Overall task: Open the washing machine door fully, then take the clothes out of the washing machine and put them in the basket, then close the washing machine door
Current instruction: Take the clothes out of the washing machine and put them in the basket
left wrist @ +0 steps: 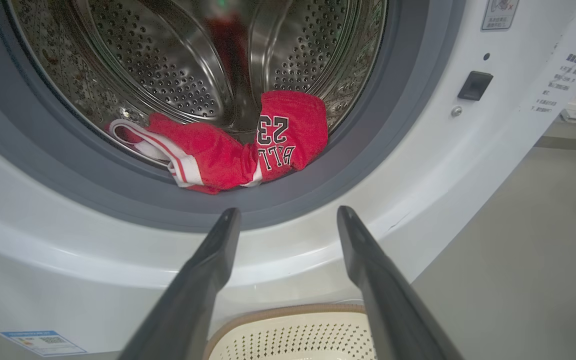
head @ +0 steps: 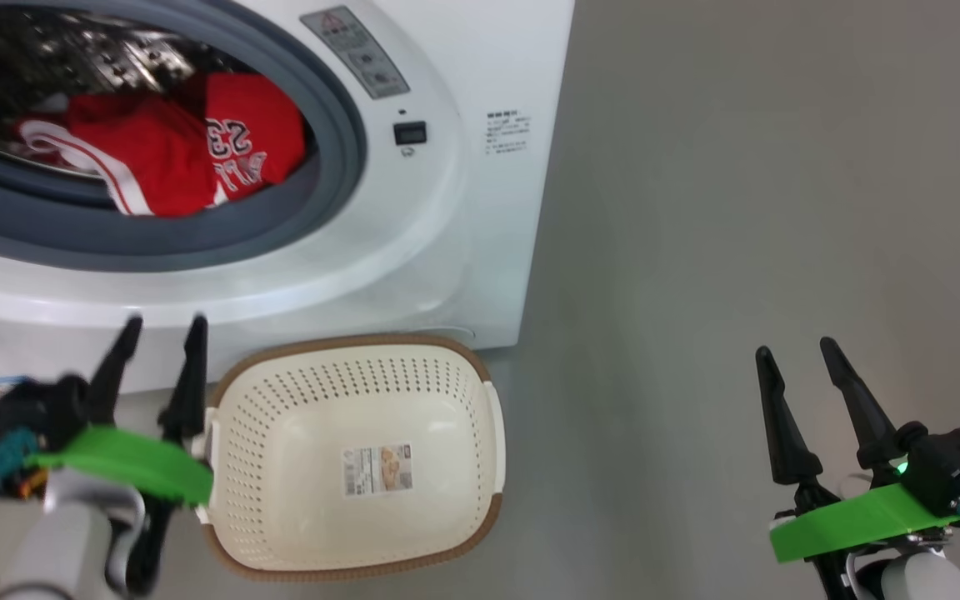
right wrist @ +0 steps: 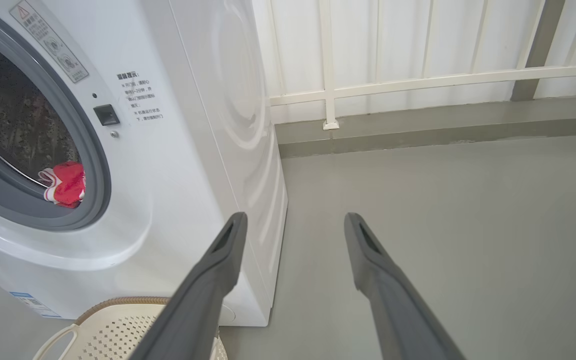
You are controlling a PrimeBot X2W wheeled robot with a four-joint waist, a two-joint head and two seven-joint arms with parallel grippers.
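Now one washing machine holds two red clothes, one basket below; left hand and right hand gape empty.

The left gripper holds its two dark fingers spread wide with nothing between them, their tips over the lower front ring of the washing machine. Straight ahead of the tips, just past the grey gasket, the red clothes lie at the bottom lip of the perforated drum, with the "23" piece in line with the gap and the striped part trailing beyond the left finger. Below the fingers, nearer the wrist, the cream basket sits against the machine's base.
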